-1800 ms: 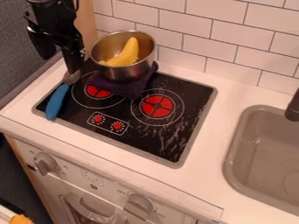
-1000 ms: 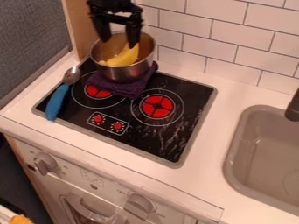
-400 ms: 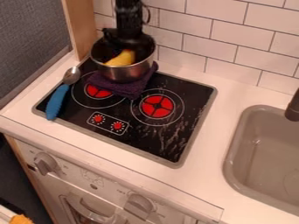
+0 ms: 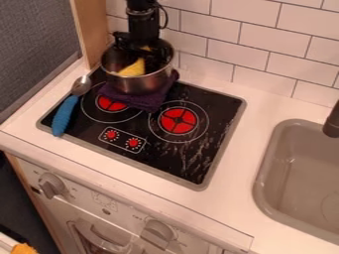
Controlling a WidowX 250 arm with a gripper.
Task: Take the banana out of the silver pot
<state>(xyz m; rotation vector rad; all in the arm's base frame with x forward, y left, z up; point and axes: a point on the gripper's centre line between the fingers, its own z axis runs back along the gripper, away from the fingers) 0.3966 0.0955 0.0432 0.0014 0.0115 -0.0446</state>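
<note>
While a bright yellow banana (image 4: 133, 69) is poking out inside the silver metal pot (image 4: 141, 84), the black tool (image 4: 142, 60) is hanging in there too, gripping or not, can't tell.

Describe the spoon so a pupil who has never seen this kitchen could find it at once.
Find the black stovetop on the white counter. The spoon lies near its edge at the picture's left, apart from the purple cloth under the silver pot. Unlike both, it has a long blue handle.
</note>
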